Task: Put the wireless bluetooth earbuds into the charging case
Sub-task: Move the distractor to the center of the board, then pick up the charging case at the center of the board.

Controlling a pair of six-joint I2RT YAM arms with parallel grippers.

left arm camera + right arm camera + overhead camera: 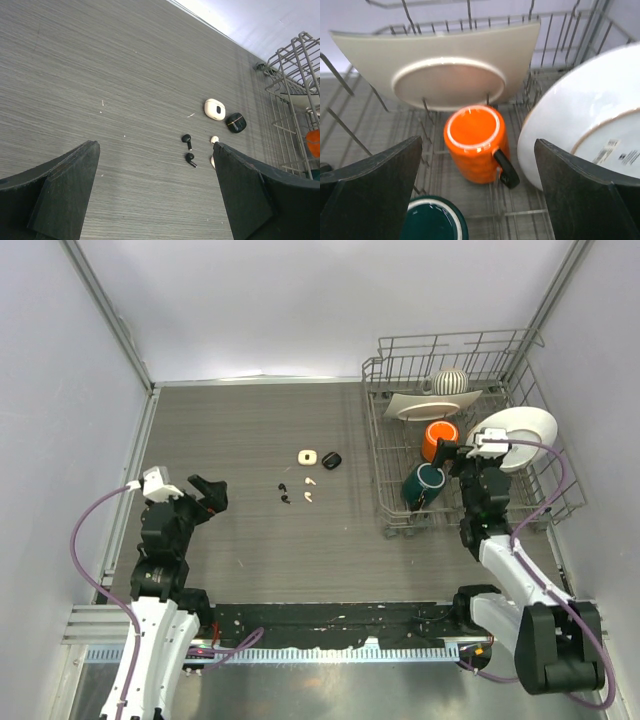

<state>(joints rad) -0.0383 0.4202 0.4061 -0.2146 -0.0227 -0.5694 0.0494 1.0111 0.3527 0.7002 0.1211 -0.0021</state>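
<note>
**Left wrist view: take a black bud first, and mind the lids**

Left gripper (155, 147) hangs over the table (100, 75), jaws spread wide and holding nothing. Just ahead the black earbuds (186, 138) lie loose, with the white earbuds (214, 139) beside them, one partly hidden. Beyond, the white case (214, 109) and black case (236, 122) sit side by side, seemingly closed, so a lid likely needs opening. Drop straight over one bud, narrow the jaws early and pinch across its stem. Farthest off, the right gripper (479, 144) hovers open-jawed and empty over the orange mug (475, 125) in the dish rack (470, 20).

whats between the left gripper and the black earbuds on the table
Nothing: only bare grey table lies between the left gripper and the black earbuds. The top external view shows that stretch, and the left wrist view agrees.
</note>
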